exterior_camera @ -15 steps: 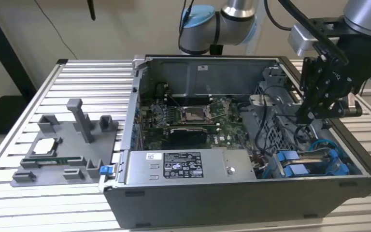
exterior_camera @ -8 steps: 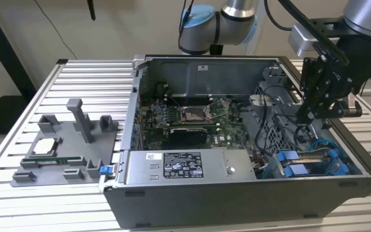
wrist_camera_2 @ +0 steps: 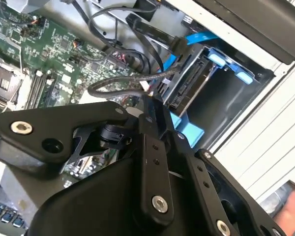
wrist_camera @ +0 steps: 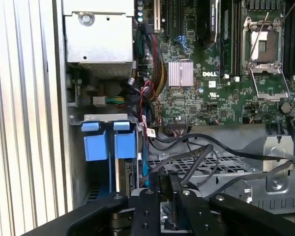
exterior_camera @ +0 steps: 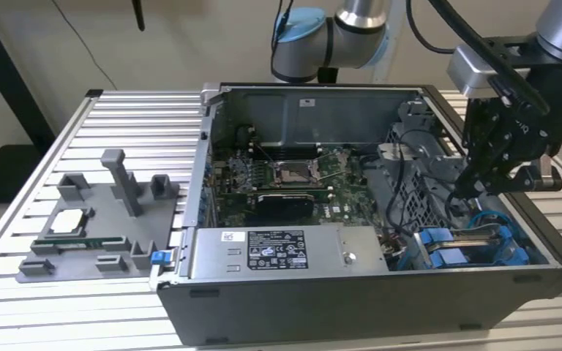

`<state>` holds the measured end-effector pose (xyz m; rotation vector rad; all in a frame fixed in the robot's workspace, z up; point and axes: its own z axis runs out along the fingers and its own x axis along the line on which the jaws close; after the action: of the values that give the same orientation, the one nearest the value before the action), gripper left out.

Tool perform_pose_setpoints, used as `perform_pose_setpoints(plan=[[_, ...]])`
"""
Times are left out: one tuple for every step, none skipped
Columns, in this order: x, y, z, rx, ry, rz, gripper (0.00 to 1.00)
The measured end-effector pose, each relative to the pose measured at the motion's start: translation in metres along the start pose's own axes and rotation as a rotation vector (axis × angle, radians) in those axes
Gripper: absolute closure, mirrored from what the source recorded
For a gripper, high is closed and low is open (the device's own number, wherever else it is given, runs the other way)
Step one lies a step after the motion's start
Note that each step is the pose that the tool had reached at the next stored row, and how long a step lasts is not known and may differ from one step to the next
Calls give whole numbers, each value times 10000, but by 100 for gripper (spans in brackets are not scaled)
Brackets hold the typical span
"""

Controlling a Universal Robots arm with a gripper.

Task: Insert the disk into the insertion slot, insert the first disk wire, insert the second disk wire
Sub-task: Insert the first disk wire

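While the gripper (exterior_camera: 471, 189) is hanging over the case's (exterior_camera: 359, 307) corner at the exterior view's right, the disk (wrist_camera_2: 189, 87) is sitting inside the slot (wrist_camera: 108, 147); a black wire (wrist_camera_2: 119, 84) is looping up to the gripper's tip; whether the gripper is clamping it, I cannot tell.

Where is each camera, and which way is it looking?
Exterior view: off the arm, looking down into the open computer case; arm and gripper show.
First wrist view: on the arm, looking past the gripper onto the motherboard.
Second wrist view: on the arm, past the gripper toward the disk.
Both wrist views share the motherboard.
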<state>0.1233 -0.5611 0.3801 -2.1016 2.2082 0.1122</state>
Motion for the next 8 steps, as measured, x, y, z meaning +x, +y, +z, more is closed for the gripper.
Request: perform_pose_setpoints(plan=[[25,-8,-1,-10,1,1,100],[49,-16,-1,-17,2,2,100],[73,-23,0,-24,2,3,100],[94,-31,0,-31,1,4,100],[113,-40,1,-36,2,4,100],[128,-51,3,-42,3,5,100],[140,-63,6,-46,2,6,100],[146,-78,10,-48,5,6,100]])
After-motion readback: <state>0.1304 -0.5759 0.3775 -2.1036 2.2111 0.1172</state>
